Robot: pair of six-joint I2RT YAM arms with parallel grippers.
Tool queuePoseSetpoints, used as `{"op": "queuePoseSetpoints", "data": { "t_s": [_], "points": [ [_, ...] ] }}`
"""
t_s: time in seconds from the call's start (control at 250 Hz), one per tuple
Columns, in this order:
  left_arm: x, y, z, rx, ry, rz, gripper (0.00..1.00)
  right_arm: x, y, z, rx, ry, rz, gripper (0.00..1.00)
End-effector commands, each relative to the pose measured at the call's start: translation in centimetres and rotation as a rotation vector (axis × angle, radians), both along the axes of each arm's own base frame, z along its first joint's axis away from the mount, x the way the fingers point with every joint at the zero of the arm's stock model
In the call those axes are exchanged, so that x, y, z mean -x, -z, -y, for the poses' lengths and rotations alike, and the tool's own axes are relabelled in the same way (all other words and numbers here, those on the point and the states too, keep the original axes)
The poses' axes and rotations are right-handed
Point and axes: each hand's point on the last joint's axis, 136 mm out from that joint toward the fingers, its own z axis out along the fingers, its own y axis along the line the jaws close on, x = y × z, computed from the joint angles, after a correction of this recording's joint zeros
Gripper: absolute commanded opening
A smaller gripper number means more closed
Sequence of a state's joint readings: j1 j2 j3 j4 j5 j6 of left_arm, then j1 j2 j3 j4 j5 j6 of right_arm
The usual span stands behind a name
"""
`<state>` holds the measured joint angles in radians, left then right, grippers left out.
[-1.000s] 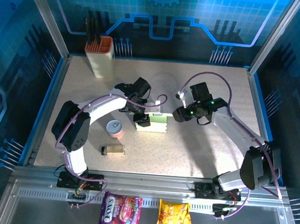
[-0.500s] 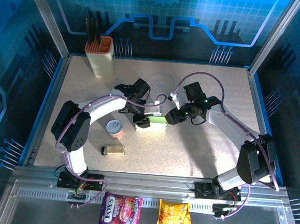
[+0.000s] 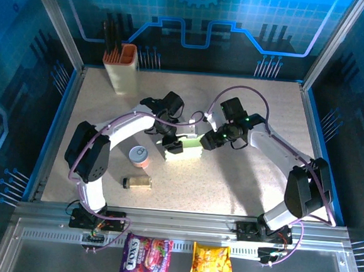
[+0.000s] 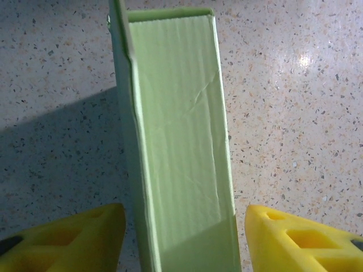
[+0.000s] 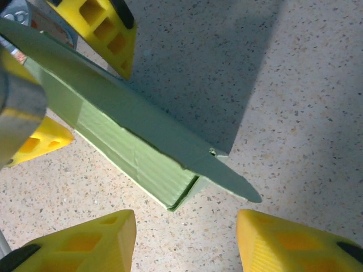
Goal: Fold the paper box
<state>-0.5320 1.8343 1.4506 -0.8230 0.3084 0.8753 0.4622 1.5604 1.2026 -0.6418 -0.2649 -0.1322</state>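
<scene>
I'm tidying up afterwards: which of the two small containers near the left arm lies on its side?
The brownish jar lies flat on its side; the pink can just behind it stands upright, silver lid up.

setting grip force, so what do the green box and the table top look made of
The paper box looks like thin card, matte pale green: fine ribbing runs along its panel, and its edge is thin. The table top looks like speckled stone or a terrazzo-print laminate, I cannot tell which; it is smooth and semi-glossy, as a light glints off it.
</scene>
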Motion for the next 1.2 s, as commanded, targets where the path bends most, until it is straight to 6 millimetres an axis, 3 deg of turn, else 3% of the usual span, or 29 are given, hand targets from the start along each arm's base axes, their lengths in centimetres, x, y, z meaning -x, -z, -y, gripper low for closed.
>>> {"op": "queuePoseSetpoints", "data": {
  "t_s": [0.0, 0.372, 0.603, 0.943, 1.195],
  "points": [
    [0.5, 0.2, -0.1, 0.0, 0.032, -0.056, 0.56, -0.5, -0.7, -0.3, 0.029, -0.023, 0.034, 0.52],
    [0.6, 0.5, 0.1, 0.002, 0.046, -0.084, 0.47, -1.4, -0.4, -0.8, 0.056, -0.065, 0.026, 0.5],
    [0.4, 0.4, 0.2, 0.007, 0.042, -0.083, 0.47, -0.9, 0.4, -0.7, 0.074, -0.052, -0.036, 0.37],
    [0.3, 0.6, 0.2, 0.006, 0.029, -0.082, 0.47, 0.5, -0.5, -0.9, 0.029, 0.084, -0.098, 0.17],
    [0.3, 0.9, 0.2, 0.006, 0.019, -0.093, 0.48, 1.2, -1.0, -2.0, 0.003, 0.131, -0.125, 0.14]
  ]
}}
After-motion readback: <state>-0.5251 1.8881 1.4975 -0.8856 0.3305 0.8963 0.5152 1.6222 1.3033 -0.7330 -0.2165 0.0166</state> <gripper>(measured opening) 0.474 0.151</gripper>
